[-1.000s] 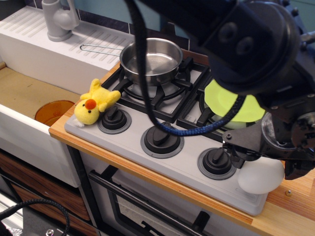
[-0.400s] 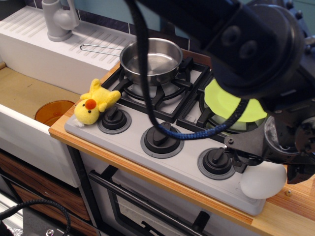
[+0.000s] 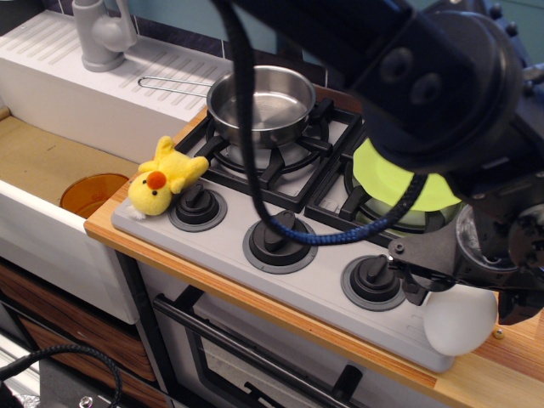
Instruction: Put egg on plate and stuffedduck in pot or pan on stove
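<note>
Hanging at the stove's [image 3: 255,280] front right corner, the gripper [image 3: 463,285] sits right over the egg [image 3: 459,319]; whether it's clamped, I cannot tell; duck [image 3: 160,180] lies on the front left corner beside a knob [image 3: 197,204]; green plate [image 3: 399,183] on the right burner; steel pan [image 3: 262,104] on the back left burner.

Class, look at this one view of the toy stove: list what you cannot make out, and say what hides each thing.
1. Gripper: the arm's bulk covers its fingertips, so open or shut on the egg cannot be told.
2. Plate: its upper and right parts are hidden by the arm.
3. Right burner grate: mostly under plate and arm.
4. Orange dish in the sink: partly cut off by the stove corner.
</note>
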You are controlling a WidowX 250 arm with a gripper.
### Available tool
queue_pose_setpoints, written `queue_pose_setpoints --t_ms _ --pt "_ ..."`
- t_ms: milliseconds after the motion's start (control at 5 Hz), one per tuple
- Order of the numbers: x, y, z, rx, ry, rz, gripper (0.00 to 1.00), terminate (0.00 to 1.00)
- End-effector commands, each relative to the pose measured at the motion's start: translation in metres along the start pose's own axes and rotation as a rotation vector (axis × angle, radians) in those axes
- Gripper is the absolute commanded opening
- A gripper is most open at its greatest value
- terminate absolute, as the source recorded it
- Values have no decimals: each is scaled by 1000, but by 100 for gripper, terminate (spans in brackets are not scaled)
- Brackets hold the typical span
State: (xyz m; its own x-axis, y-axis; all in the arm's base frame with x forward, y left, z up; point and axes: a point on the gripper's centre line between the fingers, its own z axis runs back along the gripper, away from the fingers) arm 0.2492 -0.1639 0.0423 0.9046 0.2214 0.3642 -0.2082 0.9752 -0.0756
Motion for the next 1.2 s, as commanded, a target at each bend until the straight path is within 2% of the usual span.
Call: queue_pose_setpoints --t_ms 0,600,800,1000 --pt "9 3 4 -38 -50 -4 100 0" --pt "12 1 4 -46 -37 9 100 0" --pt "12 -2 6 -48 -29 25 0 0" --pt "13 -3 11 -54 -15 31 0 0"
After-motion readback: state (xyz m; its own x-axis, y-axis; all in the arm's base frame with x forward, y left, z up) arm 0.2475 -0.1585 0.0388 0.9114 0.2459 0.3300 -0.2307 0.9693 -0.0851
